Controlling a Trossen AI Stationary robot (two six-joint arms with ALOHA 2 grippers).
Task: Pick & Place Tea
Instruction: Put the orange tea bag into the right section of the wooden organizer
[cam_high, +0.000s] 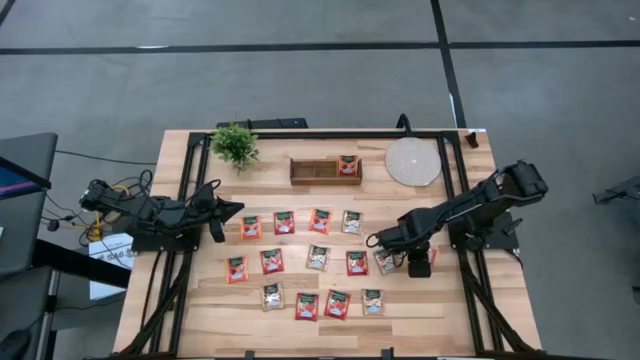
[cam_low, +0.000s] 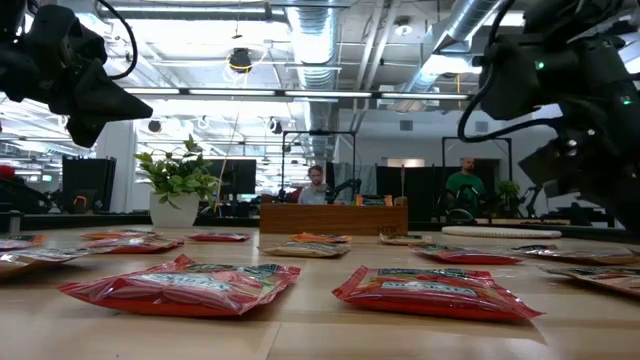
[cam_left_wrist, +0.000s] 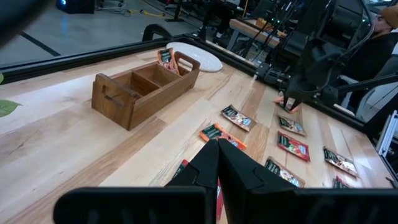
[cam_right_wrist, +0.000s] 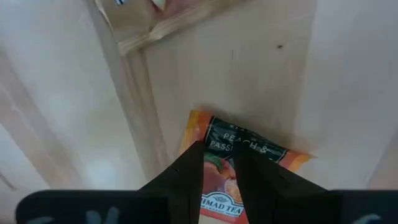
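One sachet between right fingers, probably.

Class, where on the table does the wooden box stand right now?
In the high view, the wooden box stands at the table's far middle, between the potted plant and the round pale disc.

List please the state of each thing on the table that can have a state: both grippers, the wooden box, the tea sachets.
left gripper: shut, empty, at the table's left side.
right gripper: part open at an orange sachet, right of the rows.
wooden box: upright, one sachet in its right compartment, the others empty.
loose sachets: lying flat in rows on the table.
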